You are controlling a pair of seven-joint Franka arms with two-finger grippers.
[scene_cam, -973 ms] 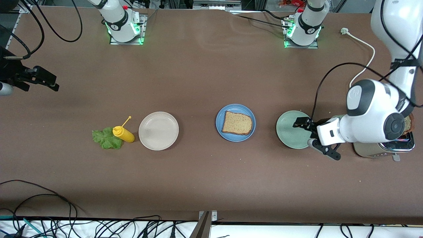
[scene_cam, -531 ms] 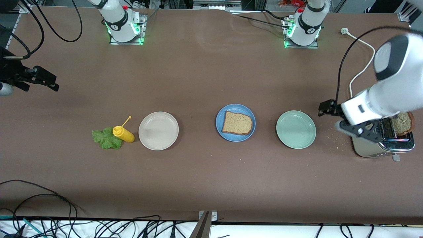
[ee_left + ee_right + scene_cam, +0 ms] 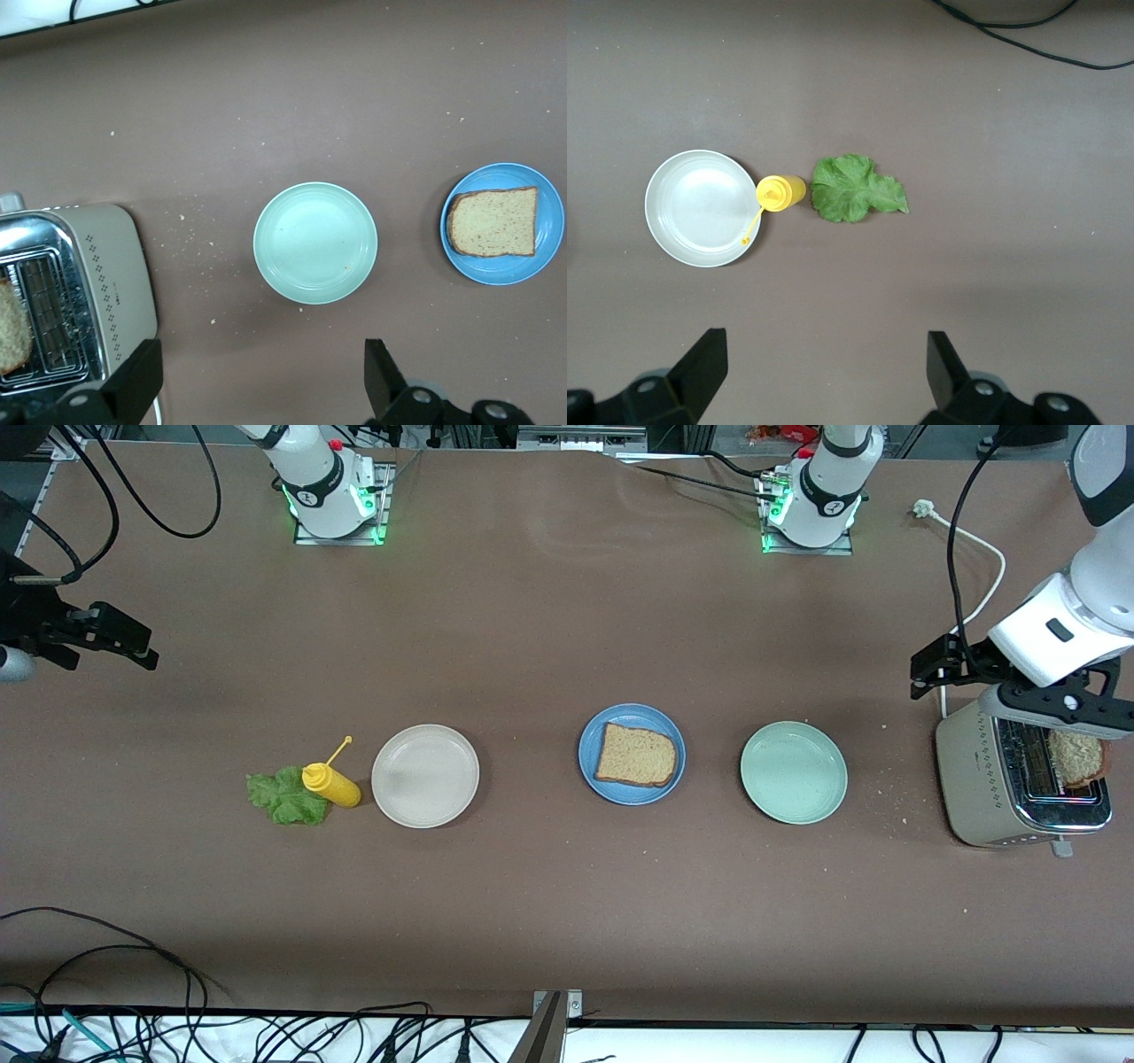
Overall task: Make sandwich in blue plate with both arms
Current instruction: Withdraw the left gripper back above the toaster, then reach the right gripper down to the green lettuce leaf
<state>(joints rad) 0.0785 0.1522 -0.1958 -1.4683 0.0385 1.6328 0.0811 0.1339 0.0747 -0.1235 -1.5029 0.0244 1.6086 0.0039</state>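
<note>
One bread slice on blue plate; lettuce and toaster slice pending; left gripper over the toaster, right gripper waiting, both fingers spread, empty.

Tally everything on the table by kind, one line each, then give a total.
Plates: 3 – blue plate, pale green plate, off-white plate
Bread slices: 2 – one on the blue plate, one in the toaster
Lettuce leaf: 1
Mustard bottle: 1
Toaster: 1
Total: 8
</note>
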